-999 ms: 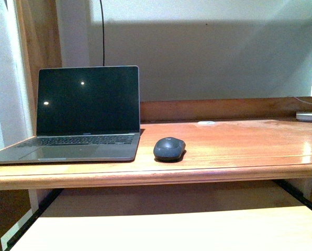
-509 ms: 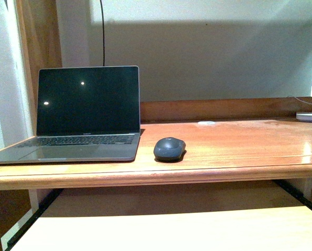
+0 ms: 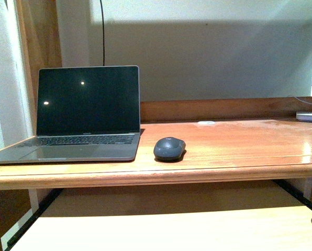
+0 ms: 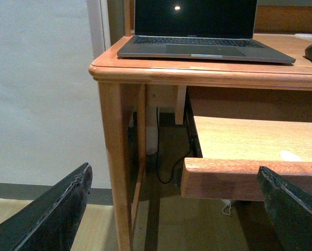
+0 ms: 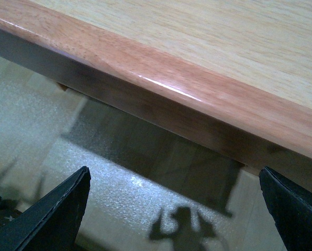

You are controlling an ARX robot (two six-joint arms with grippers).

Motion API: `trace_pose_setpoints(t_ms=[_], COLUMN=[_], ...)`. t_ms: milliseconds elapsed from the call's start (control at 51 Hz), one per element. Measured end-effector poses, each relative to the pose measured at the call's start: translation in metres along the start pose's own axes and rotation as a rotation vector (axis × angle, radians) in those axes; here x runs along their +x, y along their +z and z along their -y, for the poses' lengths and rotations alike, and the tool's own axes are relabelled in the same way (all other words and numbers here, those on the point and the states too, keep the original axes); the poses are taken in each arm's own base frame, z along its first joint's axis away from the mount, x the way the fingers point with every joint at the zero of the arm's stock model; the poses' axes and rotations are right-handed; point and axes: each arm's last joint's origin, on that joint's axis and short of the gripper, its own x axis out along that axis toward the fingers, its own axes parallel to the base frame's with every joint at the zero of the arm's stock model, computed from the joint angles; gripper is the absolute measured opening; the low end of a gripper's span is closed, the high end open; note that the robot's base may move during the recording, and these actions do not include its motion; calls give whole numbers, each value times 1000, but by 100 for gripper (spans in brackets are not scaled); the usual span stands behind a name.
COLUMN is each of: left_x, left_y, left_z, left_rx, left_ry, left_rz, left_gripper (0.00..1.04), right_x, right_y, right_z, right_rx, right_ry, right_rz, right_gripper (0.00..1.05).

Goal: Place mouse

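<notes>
While the mouse (image 3: 169, 149) rests on the desk (image 3: 240, 141) just right of the laptop (image 3: 85, 112), the left wrist view shows the left gripper (image 4: 173, 172) spread and empty, below desk level. The right gripper (image 5: 173, 172), likewise spread, faces the pull-out shelf (image 5: 198, 99) edge and should clear it before reaching.

The wooden surface (image 3: 240, 146) carries an open laptop (image 3: 85, 120) at its left end, screen dark. The mouse (image 3: 169, 149) rests just beside the laptop's right edge, not touching it. A small white object (image 3: 206, 123) lies near the rear rail.
</notes>
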Motion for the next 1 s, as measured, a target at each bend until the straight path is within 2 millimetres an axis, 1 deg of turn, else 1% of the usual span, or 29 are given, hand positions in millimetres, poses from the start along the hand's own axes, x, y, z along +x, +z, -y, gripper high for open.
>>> trace_pose_setpoints(t_ms=[255, 490, 803, 999], left_x=[0, 0, 0, 0], left_y=[0, 0, 0, 0], left_z=[0, 0, 0, 0], left_rx=[0, 0, 0, 0], left_ry=[0, 0, 0, 0], left_rz=[0, 0, 0, 0], left_gripper=[97, 97, 97, 97], right_x=[20, 36, 67, 95], right_y=[0, 15, 45, 72], right_z=[-16, -27, -48, -67], right_rx=[7, 17, 20, 23], right_ry=[27, 31, 46, 61], right_rz=[-8, 25, 82, 135], right_gripper=[97, 97, 97, 97])
